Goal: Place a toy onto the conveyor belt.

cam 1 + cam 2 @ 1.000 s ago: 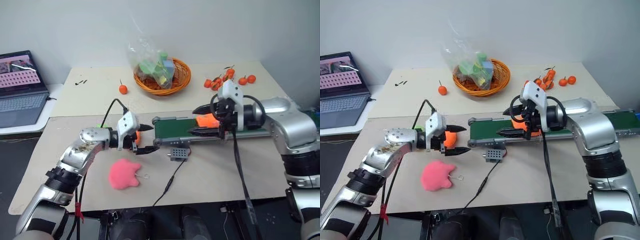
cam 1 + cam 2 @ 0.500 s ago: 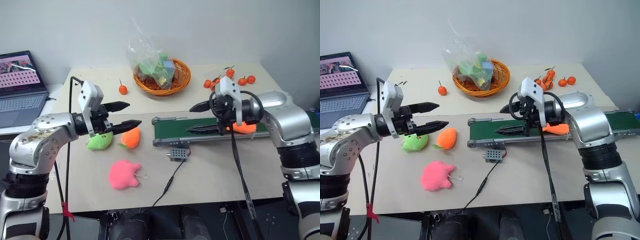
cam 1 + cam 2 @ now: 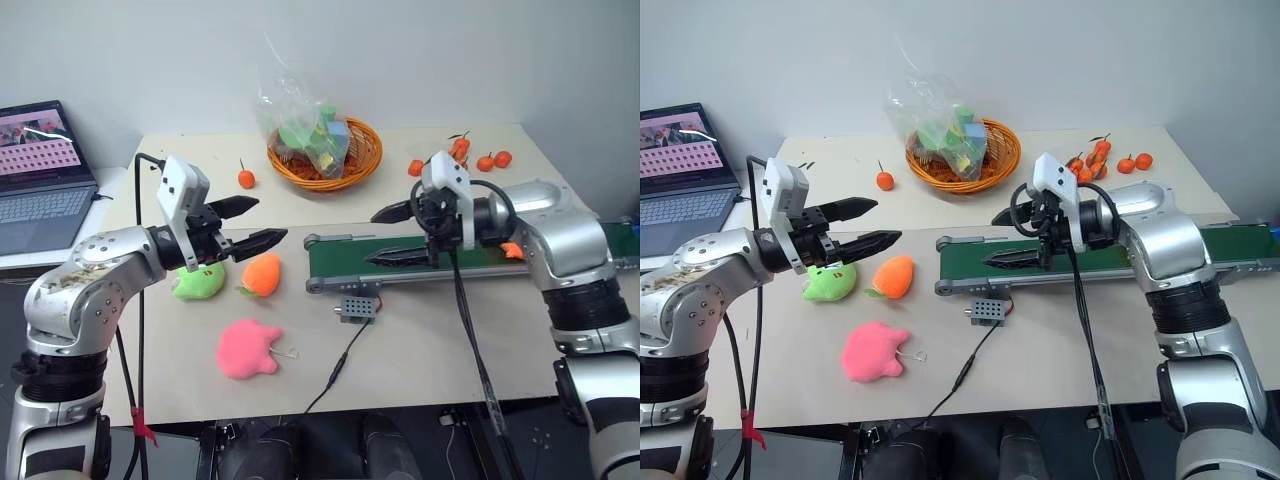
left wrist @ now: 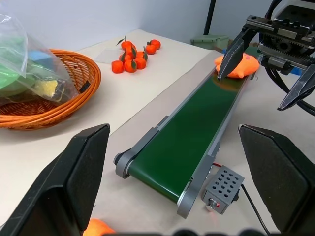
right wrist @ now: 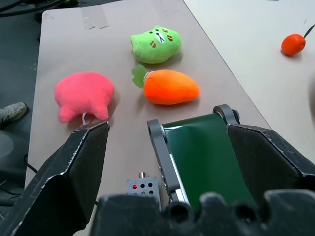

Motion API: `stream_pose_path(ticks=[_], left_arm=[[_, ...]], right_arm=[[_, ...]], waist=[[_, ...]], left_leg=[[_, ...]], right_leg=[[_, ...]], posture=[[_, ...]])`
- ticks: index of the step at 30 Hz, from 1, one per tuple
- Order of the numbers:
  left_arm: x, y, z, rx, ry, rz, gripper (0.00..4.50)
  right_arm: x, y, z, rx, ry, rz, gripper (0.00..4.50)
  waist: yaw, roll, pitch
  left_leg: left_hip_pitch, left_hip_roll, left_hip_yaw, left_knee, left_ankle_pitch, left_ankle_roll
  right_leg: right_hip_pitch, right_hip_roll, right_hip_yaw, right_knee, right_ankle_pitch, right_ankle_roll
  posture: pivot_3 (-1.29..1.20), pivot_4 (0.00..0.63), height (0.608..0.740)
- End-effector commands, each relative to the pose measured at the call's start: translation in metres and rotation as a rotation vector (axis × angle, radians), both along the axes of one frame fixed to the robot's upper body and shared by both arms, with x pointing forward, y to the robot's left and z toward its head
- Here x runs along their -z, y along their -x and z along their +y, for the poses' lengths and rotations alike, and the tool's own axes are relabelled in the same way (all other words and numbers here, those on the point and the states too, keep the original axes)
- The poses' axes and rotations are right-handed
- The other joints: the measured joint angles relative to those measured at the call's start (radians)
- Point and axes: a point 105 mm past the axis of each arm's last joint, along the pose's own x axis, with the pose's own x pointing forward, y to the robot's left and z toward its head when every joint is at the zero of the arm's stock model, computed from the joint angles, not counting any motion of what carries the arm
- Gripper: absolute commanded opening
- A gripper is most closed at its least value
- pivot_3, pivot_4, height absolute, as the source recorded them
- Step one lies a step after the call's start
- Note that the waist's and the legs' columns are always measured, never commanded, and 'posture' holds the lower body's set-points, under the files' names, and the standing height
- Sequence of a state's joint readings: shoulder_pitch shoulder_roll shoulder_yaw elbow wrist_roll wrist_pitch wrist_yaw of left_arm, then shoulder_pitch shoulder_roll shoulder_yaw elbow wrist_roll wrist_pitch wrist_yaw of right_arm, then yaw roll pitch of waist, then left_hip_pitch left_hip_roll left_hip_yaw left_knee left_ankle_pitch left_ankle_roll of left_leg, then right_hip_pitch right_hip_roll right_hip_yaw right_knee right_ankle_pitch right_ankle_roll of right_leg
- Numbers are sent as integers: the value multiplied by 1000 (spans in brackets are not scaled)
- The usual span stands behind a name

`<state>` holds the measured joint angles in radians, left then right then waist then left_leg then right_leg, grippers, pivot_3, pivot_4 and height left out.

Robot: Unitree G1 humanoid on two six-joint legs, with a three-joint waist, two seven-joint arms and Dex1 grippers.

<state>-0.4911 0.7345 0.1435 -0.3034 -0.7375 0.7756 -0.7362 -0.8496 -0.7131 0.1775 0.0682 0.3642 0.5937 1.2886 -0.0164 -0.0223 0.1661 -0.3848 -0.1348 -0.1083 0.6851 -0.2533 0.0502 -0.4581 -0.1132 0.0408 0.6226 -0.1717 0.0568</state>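
The orange plush toy (image 4: pixel 237 66) lies on the dark green conveyor belt (image 4: pixel 189 130), toward the belt's far right stretch, behind the right arm in the head views and just past the right end effector (image 3: pixel 395 233). That end effector hangs over the belt near its left roller, pointing left along it, its two black fingers spread apart and empty. The left end effector (image 3: pixel 250 222) is raised above the bench (image 3: pixel 420 350) to the left of the belt, its fingers also wide apart and holding nothing, pointing toward the belt end. Beneath it on the bench rest a green plush (image 3: pixel 200 281) with a small face and, just beside it, an orange carrot plush (image 3: pixel 262 273) with a green leaf; a pink plush (image 3: pixel 247 348) lies nearer the front edge. A small grey control box (image 3: pixel 358 308) sits against the belt frame with a black cable trailing off the bench. Farther back stand an orange wicker basket (image 3: pixel 350 165) holding a clear bag of toys, one small orange fruit (image 3: pixel 245 178) by itself, and a cluster of small orange fruits (image 3: pixel 455 158) at the right. An open laptop (image 3: pixel 40 180) sits on a side surface at the left.
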Motion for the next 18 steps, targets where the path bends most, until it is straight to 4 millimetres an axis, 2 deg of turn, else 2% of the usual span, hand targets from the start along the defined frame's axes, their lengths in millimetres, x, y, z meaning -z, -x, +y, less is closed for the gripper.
stream_pose_path(ticks=[1,18], left_arm=[[-14,4,5,-9,-8,-56,4458],[-12,5,0,5,23,-30,4458]], right_arm=[[-12,2,2,-23,-12,-56,4500],[-13,-2,-2,-18,1,-59,4500]], waist=[[0,0,0],[0,0,0]], left_leg=[[0,0,0,0,0,0],[0,0,0,0,0,0]], right_leg=[[0,0,0,0,0,0],[0,0,0,0,0,0]], posture=[[0,150,740],[0,150,740]])
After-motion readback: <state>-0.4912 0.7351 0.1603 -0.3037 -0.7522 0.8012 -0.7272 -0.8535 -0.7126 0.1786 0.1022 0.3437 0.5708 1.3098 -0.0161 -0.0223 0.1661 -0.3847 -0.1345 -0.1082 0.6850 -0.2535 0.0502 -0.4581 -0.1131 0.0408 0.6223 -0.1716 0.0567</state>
